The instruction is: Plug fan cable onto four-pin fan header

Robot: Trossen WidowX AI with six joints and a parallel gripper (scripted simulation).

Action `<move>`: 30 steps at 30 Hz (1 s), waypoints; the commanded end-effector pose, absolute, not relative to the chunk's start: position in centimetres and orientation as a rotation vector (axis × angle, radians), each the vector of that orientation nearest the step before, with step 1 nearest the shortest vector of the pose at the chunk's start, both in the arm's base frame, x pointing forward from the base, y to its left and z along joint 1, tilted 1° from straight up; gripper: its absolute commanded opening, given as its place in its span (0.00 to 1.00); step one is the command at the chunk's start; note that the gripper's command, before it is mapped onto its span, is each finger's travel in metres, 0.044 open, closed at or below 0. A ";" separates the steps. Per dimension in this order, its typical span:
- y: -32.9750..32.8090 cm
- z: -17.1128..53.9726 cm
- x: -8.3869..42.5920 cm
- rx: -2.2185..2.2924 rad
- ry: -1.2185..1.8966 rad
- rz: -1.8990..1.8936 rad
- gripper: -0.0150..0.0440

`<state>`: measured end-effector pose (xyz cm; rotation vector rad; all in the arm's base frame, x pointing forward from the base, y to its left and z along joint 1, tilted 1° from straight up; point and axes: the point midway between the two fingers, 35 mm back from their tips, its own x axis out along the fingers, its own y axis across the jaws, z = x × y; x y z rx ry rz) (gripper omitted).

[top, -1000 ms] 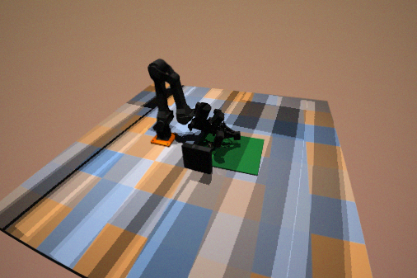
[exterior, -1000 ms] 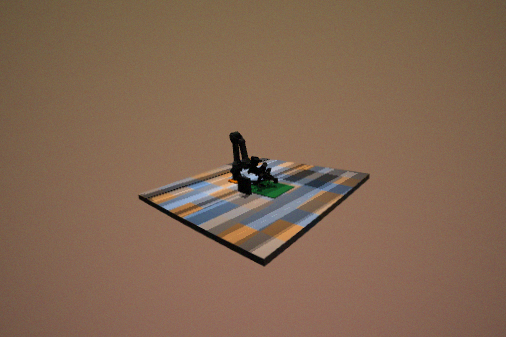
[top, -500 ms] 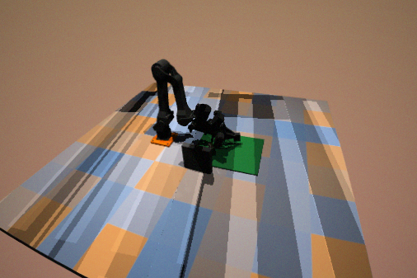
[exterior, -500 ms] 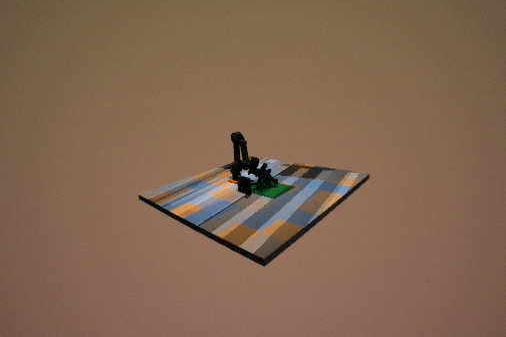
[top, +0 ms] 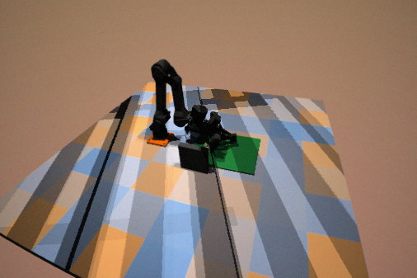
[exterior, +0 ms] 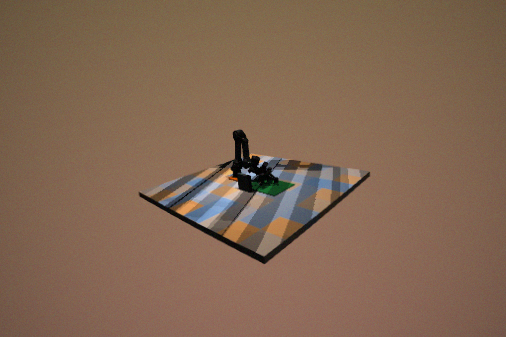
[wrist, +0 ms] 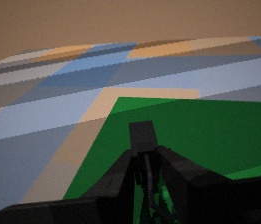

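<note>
My gripper [top: 229,136] [exterior: 272,178] [wrist: 144,153] was pinching the dark plug [top: 234,137] [exterior: 276,180] [wrist: 142,134] over the green board [top: 244,154] [exterior: 281,188] [wrist: 211,125], and since my fingers hid much and I could not make out the pins, a crooked push might have missed them, or letting go too soon might have left it loose.

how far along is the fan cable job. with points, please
Done: the plug [wrist: 142,136] is picked up. In hand: the gripper [top: 234,138] [exterior: 275,180] [wrist: 144,153] grips it over the green board [top: 241,157] [exterior: 280,188] [wrist: 201,130]. Seating can't be confirmed. Left: letting go and backing away.
</note>
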<state>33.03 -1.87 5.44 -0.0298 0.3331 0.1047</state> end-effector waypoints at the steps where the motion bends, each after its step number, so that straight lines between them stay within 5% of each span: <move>1: -1.8 5.0 33.0 -0.032 0.338 0.108 0.25; 30: -1.9 4.7 33.0 -0.030 0.333 0.105 0.25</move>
